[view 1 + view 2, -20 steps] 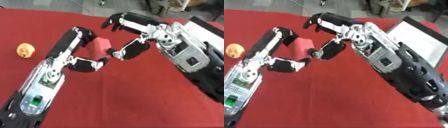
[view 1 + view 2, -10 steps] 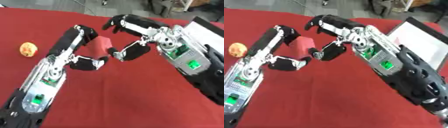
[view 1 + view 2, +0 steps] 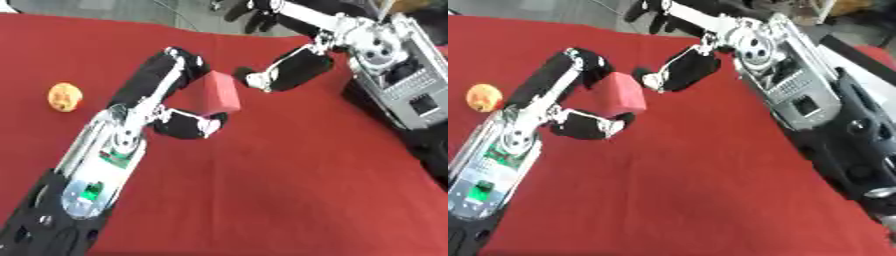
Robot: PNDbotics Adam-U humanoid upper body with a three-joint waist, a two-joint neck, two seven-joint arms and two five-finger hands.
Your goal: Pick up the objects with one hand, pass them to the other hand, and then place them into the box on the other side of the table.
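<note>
Red block [image 3: 220,92] sits in the left hand [image 3: 179,95], above the red counter [image 3: 289,190] near its middle: fingers [image 3: 166,70] curl over the block's far side, thumb [image 3: 197,125] under its near corner. Right hand [image 3: 293,45] is just right of the block, apart from it; its fingers [image 3: 262,12] spread open and upward, its thumb [image 3: 262,80] pointing at the block without touching. An orange round object [image 3: 65,96] lies on the counter well to the left.
</note>
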